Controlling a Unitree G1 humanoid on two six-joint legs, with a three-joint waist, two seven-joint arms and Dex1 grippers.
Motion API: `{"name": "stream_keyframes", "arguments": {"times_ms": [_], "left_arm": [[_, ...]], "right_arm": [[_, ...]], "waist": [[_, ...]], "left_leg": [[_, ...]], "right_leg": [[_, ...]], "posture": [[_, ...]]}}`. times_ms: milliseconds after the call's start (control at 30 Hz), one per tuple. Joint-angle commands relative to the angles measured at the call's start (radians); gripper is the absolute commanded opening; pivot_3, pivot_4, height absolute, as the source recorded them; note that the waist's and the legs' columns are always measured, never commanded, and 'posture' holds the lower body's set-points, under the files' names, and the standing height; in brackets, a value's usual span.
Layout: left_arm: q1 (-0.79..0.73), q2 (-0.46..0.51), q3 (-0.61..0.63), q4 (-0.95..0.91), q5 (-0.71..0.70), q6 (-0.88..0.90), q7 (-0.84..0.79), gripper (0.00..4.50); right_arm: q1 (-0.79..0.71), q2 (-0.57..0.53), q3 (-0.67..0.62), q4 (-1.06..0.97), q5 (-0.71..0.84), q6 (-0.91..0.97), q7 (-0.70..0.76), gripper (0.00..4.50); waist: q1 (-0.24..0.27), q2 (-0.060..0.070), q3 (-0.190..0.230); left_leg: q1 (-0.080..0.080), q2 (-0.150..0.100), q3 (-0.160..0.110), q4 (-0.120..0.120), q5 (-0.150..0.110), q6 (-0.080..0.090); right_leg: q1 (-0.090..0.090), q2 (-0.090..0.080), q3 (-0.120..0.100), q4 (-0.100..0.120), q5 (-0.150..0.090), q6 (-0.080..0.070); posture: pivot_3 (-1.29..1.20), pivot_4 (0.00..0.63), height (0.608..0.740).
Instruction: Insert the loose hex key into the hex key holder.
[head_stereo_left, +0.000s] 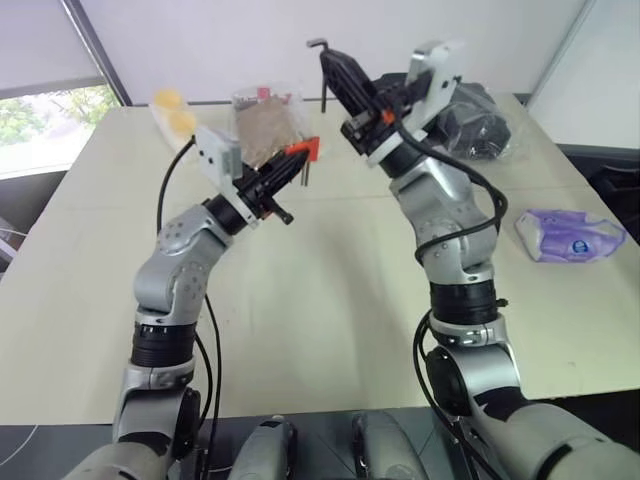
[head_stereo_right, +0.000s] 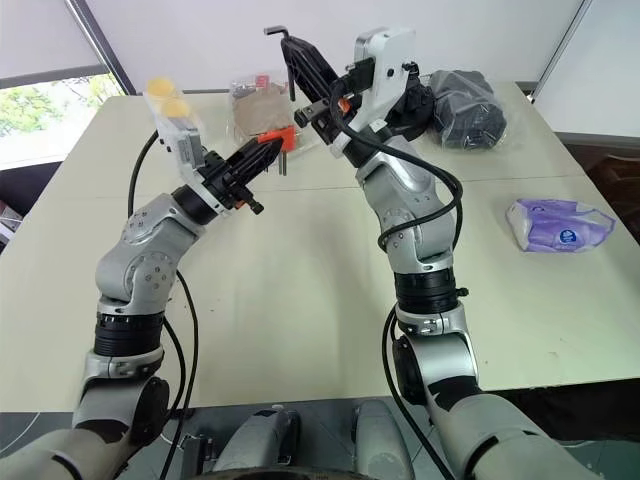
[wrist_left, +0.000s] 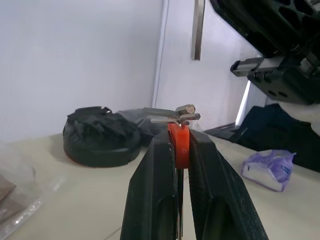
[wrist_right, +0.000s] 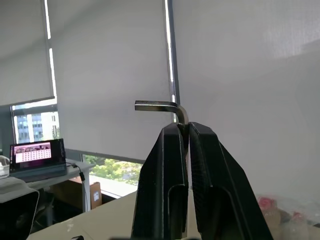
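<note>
The hex key holder (wrist_left: 178, 146) is a small orange-red block with a few short grey keys (wrist_left: 172, 115) fanning out of its top. My left gripper (head_stereo_left: 292, 158) is shut on it and holds it above the table, pointing up and to the right. The loose hex key (wrist_right: 155, 106) is a thin grey L-shaped rod. My right gripper (wrist_right: 183, 128) is shut on its long shaft, with the bent end sticking out past the fingertips. That gripper (head_stereo_left: 328, 56) stands higher than the holder and just to its right, and the two are apart.
On the beige table (head_stereo_left: 320, 300) a clear plastic bag with brown contents (head_stereo_left: 268, 125) and yellow items (head_stereo_left: 175, 110) lie at the back left. A black bag (head_stereo_left: 480, 120) sits at the back right, and a purple wipes pack (head_stereo_left: 570, 235) lies at the right.
</note>
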Motion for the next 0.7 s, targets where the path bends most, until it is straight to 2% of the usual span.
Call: {"name": "stream_keyframes", "arguments": {"times_ms": [33, 700], "left_arm": [[-0.034, -0.005, 0.013, -0.026, -0.015, -0.014, 0.007, 0.00], [-0.050, -0.002, 0.012, -0.039, -0.023, -0.014, 0.011, 0.00]], "right_arm": [[-0.012, 0.015, -0.002, -0.043, 0.014, -0.002, -0.009, 0.02], [-0.008, 0.006, -0.007, -0.028, 0.000, -0.009, -0.013, 0.02]], "waist": [[0.000, 0.000, 0.000], [0.000, 0.000, 0.000]], "left_leg": [[0.000, 0.000, 0.000, 0.000, 0.000, 0.000], [0.000, 0.000, 0.000, 0.000, 0.000, 0.000]], "right_leg": [[0.000, 0.000, 0.000, 0.000, 0.000, 0.000], [0.000, 0.000, 0.000, 0.000, 0.000, 0.000]], "posture": [[0.00, 0.150, 0.740], [0.00, 0.150, 0.740]]}}
